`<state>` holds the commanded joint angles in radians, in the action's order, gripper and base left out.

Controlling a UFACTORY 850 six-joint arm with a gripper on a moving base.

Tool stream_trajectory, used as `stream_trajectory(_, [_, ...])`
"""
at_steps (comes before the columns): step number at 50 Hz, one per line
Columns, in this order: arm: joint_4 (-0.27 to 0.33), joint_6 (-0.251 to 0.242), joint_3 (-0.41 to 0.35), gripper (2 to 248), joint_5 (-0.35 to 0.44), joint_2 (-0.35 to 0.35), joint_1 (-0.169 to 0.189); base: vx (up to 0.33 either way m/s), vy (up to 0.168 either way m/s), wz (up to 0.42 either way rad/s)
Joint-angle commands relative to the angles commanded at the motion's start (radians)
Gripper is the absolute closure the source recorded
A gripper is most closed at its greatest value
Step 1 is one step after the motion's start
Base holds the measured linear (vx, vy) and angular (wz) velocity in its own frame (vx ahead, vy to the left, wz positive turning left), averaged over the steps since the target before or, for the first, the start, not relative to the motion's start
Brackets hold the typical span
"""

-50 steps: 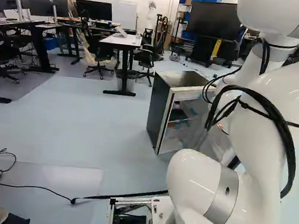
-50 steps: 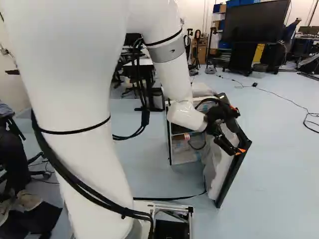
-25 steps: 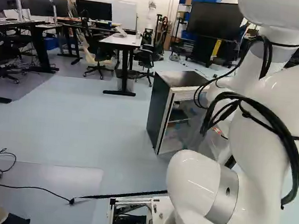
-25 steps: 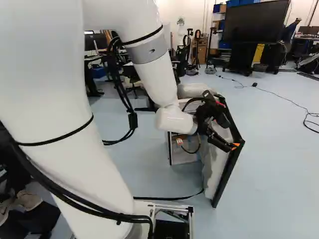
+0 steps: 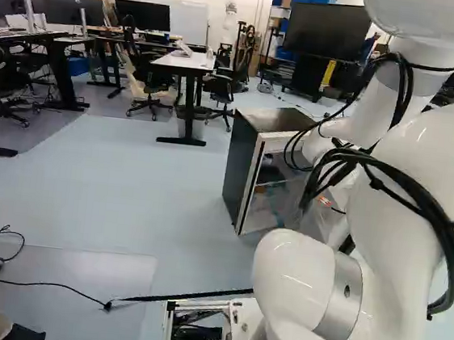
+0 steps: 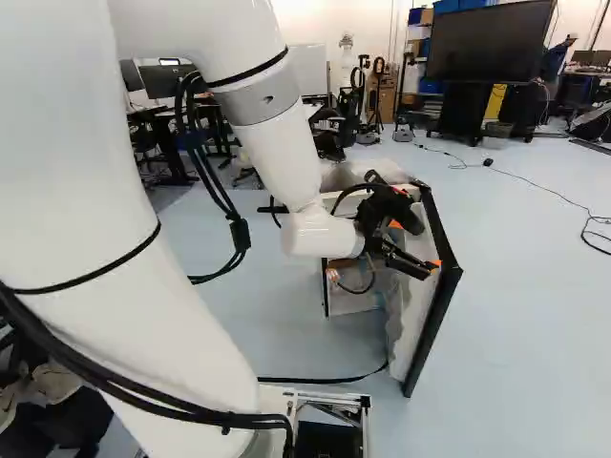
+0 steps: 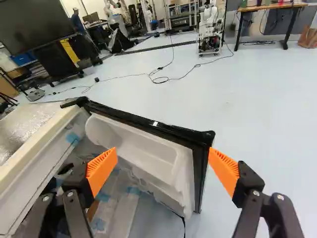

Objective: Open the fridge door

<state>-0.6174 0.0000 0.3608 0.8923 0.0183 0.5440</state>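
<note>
In the right base view my gripper [image 6: 416, 246] is at the upper inner side of the fridge door [image 6: 441, 296], which stands ajar, swung out from the cabinet. The dark fridge cabinet [image 5: 242, 167] shows in the left base view, its shelves partly hidden by my arm. In the wrist view the gripper [image 7: 162, 157] is open wide. One orange pad [image 7: 102, 171] is over the door's white inner liner [image 7: 143, 148]; the other pad [image 7: 224, 171] is beside the free edge of its black frame [image 7: 199, 171]. I cannot tell whether either pad touches the door.
A white-topped desk [image 5: 183, 61] and office chairs stand beyond the fridge. A large screen [image 6: 492, 43] is at the back. Cables [image 7: 168, 78] lie on the floor past the door. Another robot [image 7: 210, 29] stands farther off. A black strap [image 6: 325, 381] crosses the floor before the base.
In the right base view the arm and gripper have moved left. The door has swung slightly the same way, towards the cabinet. The base has not moved.
</note>
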Motion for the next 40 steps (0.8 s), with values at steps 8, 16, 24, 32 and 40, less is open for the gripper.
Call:
stream_trajectory(8, [0.003,0.0,-0.001,3,0.0,-0.001,-0.002,0.0,0.0,0.0])
stream_trajectory(16, [0.011,0.0,-0.005,3,0.0,-0.005,-0.009,0.0,0.0,0.0])
stream_trajectory(24, [0.027,0.0,-0.012,3,-0.001,-0.013,-0.023,0.0,0.0,0.0])
stream_trajectory(32, [0.05,0.0,-0.022,3,-0.002,-0.024,-0.044,0.0,0.0,0.0])
stream_trajectory(40, [0.081,0.0,-0.035,3,-0.003,-0.039,-0.07,0.0,0.0,0.0])
